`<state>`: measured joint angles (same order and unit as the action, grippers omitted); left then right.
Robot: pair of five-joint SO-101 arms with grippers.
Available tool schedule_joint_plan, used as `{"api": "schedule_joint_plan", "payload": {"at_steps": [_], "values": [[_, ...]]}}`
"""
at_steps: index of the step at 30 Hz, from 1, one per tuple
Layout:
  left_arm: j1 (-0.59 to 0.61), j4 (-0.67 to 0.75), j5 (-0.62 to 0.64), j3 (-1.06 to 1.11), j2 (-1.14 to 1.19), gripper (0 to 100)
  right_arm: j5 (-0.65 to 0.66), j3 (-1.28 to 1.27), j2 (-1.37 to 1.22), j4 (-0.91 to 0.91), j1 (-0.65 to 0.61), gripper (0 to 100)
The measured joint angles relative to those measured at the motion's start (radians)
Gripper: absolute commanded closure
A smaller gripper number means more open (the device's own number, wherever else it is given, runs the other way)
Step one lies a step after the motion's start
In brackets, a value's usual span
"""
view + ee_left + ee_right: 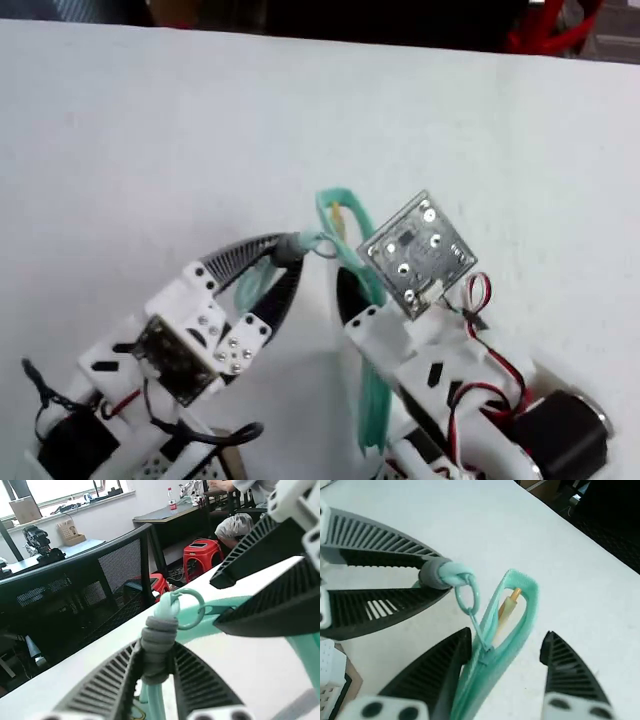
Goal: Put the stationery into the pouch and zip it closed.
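Observation:
The teal pouch (372, 400) stands on edge on the white table (150, 130) between the two arms, its mouth partly open at the far end. An orange pen (511, 598) shows inside that opening. My left gripper (157, 647) is shut on the grey zipper pull (159, 640), which joins the slider through a teal ring (189, 611). My right gripper (507, 636) is open and straddles the pouch (492, 665). One of its fingers (435, 672) lies against the pouch's side and the other is apart. In the high view the left gripper (290, 248) meets the pouch's upper end.
The far table edge (320, 35) runs along the top of the high view, with dark floor beyond. A black mesh chair (90, 590) and red stools (200, 555) stand off the table. The right arm's wrist board (415, 255) overhangs the pouch.

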<state>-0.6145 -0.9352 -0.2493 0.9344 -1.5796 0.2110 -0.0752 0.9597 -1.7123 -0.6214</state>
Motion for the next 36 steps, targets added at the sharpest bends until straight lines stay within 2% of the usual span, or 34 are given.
{"api": "schedule_joint_plan", "payload": {"at_steps": [4, 8, 11, 14, 16, 21, 23, 25, 28, 30, 33, 36], "values": [[0.011, 0.0, 0.0, 0.0, -0.002, 98, 0.008, -0.058, 0.014, 0.005, -0.018, 89.3], [0.015, 0.0, 0.0, 0.0, -0.002, 98, 0.048, -0.146, 0.014, 0.006, -0.017, 87.6], [0.018, 0.0, 0.0, 0.0, -0.002, 98, 0.095, -0.193, 0.014, 0.006, -0.017, 98.4], [0.018, 0.0, 0.0, 0.0, -0.002, 98, 0.124, -0.196, 0.017, 0.006, -0.017, 95.8], [0.018, 0.005, 0.0, 0.002, -0.005, 98, 0.129, -0.173, 0.025, 0.006, -0.017, 97.9], [0.018, 0.106, 0.0, 0.098, -0.015, 98, 0.137, -0.107, 0.051, -0.005, -0.015, 98.0], [0.017, 0.138, 0.0, 0.126, -0.015, 95, 0.173, -0.098, 0.083, 0.014, -0.015, 98.0], [0.017, 0.155, 0.0, 0.126, -0.015, 87, 0.236, -0.098, 0.12, 0.049, -0.017, 98.0], [0.029, 0.166, 0.003, 0.124, -0.017, 78, 0.341, -0.172, 0.196, 0.146, -0.017, 98.0], [0.068, 0.169, 0.058, 0.124, -0.017, 77, 0.402, -0.281, 0.262, 0.25, -0.012, 98.0], [0.153, 0.196, 0.169, 0.124, -0.002, 78, 0.463, -0.505, 0.321, 0.489, 0.034, 98.0], [0.184, 0.281, 0.201, 0.158, -0.008, 80, 0.488, -0.767, 0.331, 0.789, 0.103, 98.0]]}}
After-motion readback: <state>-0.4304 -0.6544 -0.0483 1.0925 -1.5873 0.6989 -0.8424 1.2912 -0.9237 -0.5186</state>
